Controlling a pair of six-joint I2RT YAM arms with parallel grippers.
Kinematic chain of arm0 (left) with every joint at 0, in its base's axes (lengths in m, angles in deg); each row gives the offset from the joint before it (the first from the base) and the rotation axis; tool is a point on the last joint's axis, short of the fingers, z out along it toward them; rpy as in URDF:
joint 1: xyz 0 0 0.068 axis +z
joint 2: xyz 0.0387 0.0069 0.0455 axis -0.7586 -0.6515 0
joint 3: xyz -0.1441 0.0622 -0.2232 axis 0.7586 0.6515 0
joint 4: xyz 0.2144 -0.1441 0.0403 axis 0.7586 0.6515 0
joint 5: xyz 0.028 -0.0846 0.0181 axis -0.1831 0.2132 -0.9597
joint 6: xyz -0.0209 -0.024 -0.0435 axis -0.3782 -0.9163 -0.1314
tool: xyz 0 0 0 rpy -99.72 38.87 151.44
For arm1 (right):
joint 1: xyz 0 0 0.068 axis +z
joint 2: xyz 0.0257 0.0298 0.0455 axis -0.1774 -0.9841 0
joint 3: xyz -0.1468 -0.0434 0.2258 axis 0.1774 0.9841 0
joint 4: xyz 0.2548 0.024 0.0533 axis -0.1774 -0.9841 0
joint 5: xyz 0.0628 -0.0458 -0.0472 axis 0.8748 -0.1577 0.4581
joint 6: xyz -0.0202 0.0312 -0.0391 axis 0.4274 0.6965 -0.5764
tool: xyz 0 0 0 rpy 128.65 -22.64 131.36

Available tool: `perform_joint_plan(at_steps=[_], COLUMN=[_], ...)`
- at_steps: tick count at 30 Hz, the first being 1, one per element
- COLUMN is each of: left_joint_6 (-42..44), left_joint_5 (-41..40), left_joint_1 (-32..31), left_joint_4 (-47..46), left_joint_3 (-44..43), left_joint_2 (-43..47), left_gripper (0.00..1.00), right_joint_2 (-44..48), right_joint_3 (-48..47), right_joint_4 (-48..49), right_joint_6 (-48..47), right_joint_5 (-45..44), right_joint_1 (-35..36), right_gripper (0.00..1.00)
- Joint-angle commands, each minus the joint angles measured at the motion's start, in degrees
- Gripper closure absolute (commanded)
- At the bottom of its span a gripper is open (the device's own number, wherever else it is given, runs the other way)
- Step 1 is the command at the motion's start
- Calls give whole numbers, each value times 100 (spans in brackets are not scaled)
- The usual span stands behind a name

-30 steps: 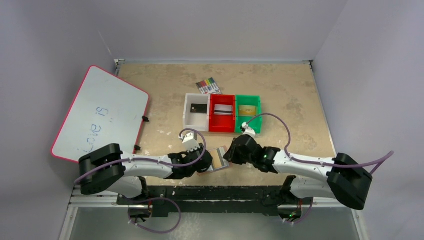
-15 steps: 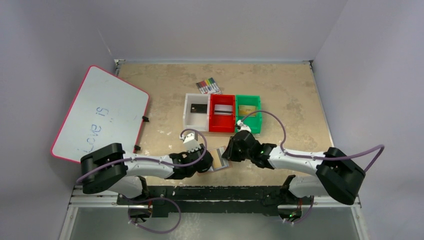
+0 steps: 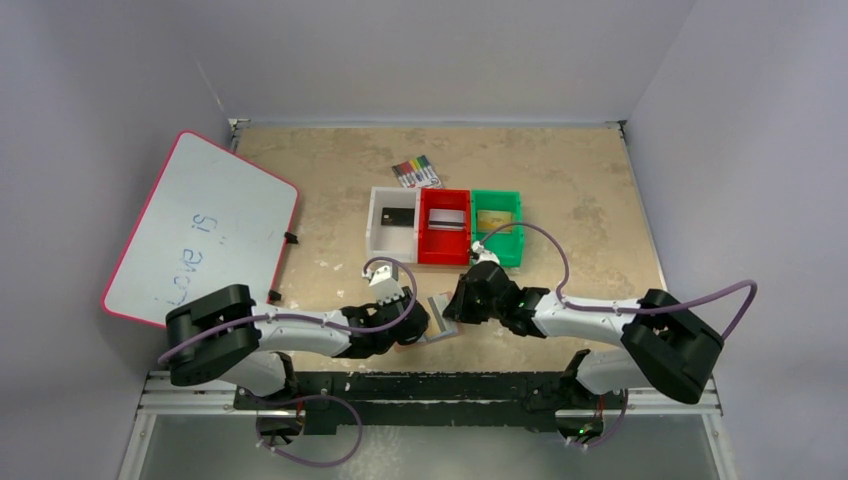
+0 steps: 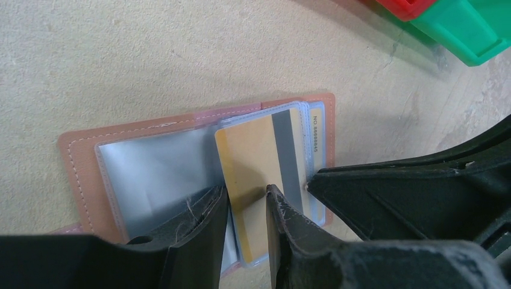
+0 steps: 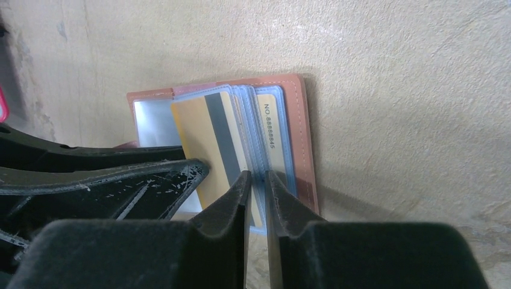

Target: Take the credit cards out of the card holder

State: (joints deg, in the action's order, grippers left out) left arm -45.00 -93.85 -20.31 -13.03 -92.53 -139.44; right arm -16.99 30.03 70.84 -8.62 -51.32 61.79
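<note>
The card holder [image 4: 75, 162] is lying open on the table [image 3: 580, 180] between the two arms, near the front edge. The left gripper [image 4: 247, 195], fingers slightly spread, is resting its tips on a clear pocket and the gold card [image 4: 250, 156]. The right gripper [image 5: 257, 180], fingers almost touching, is sitting at the edge of the pocket leaves; whether it is pinching anything cannot be told. Other cards [image 3: 397, 215] are lying in the bins [image 3: 420, 225] beyond.
</note>
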Motion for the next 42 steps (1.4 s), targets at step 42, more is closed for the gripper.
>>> perform_joint_plan(at_steps=[42], left_joint_6=[653], left_joint_5=[-376], left_joint_1=[150], left_joint_4=[-751], left_joint_3=[1500], left_joint_2=[1276], left_gripper=[100], right_joint_2=[-298], right_joint_3=[10], right_joint_4=[-103], right_joint_6=[390], right_joint_5=[-318], right_joint_1=[5], right_gripper=[93])
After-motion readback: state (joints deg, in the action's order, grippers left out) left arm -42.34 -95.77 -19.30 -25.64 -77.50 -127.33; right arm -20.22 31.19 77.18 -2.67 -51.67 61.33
